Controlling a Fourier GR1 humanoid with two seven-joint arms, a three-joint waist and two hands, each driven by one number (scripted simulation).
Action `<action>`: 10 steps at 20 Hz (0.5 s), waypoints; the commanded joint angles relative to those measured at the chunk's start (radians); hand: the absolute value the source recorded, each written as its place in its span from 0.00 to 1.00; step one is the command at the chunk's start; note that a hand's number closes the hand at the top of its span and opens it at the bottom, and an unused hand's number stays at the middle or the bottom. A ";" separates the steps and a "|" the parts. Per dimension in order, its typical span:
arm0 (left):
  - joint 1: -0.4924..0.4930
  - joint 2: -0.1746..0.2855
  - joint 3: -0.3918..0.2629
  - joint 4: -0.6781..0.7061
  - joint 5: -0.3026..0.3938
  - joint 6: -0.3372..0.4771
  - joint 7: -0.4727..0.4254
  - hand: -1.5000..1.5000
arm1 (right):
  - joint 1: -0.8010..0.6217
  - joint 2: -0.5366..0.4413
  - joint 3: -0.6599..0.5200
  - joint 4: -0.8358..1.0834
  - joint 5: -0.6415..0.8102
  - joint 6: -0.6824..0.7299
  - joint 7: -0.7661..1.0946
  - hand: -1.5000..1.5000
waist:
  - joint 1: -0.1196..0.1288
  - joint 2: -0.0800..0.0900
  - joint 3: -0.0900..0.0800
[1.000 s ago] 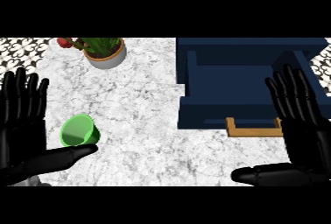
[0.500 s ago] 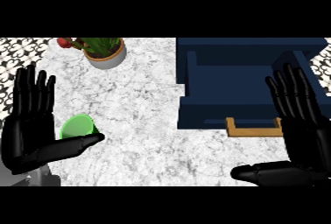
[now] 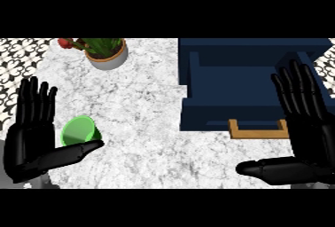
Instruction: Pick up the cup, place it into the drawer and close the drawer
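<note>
Cup: we saw the small green plastic cup on the white marble counter, near its left edge, mouth turned partly towards us.
Left hand: the black left hand was open, fingers straight and pointing away, thumb stretched out to the right.
Cup and left hand: the cup sat in the crook between fingers and thumb, just right of the palm. The thumb crossed its lower edge; we could not tell whether they touched.
Right hand: the black right hand was likewise open, at the view's right edge, well apart from the cup.
Drawer: the dark blue drawer stood open, its wooden handle facing us.
Plant: a potted green plant stood beyond the cup.
</note>
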 commanded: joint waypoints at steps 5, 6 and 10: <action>0.034 -0.015 -0.034 0.093 -0.020 0.058 -0.055 0.00 | 0.070 -0.024 -0.029 -0.086 -0.048 0.039 0.031 0.00 | -0.003 0.000 0.000; 0.063 0.033 0.054 0.064 0.041 -0.033 -0.038 0.00 | -0.007 0.044 0.056 0.026 0.081 -0.041 -0.016 0.00 | 0.003 0.000 0.000; 0.062 0.046 0.094 0.158 0.049 -0.040 -0.075 0.00 | -0.050 -0.027 -0.049 -0.084 -0.047 -0.008 0.119 0.00 | 0.000 0.000 0.000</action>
